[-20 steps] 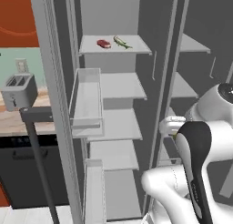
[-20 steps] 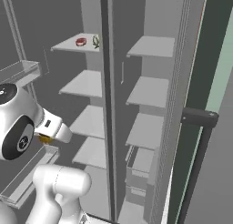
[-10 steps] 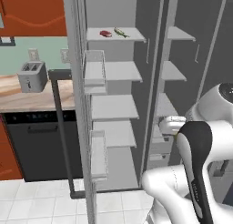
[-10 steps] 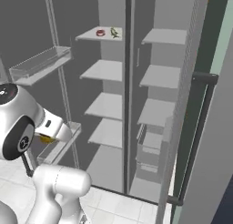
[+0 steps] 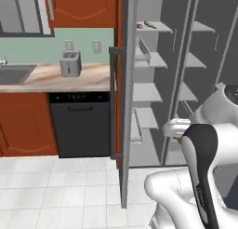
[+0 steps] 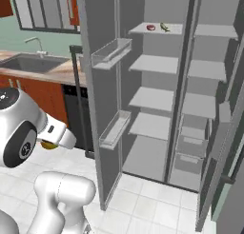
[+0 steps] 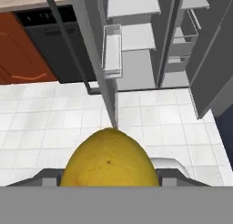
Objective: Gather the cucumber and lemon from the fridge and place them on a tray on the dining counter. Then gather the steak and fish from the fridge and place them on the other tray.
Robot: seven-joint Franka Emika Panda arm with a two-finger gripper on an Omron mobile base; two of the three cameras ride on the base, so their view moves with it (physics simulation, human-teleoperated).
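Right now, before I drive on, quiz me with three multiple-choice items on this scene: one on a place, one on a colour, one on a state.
1. Where do the fridge's remaining items sit?
A. top shelf
B. bottom shelf
C. floor

2. What colour is the fruit in the claw?
A. green
B. yellow
C. red

3. How are the fridge doors?
A. shut
B. open
C. removed

Answers:
1. A: two small items lie on the top shelf.
2. B: the lemon in the claw is yellow.
3. B: the fridge door stands open, baring shelves.
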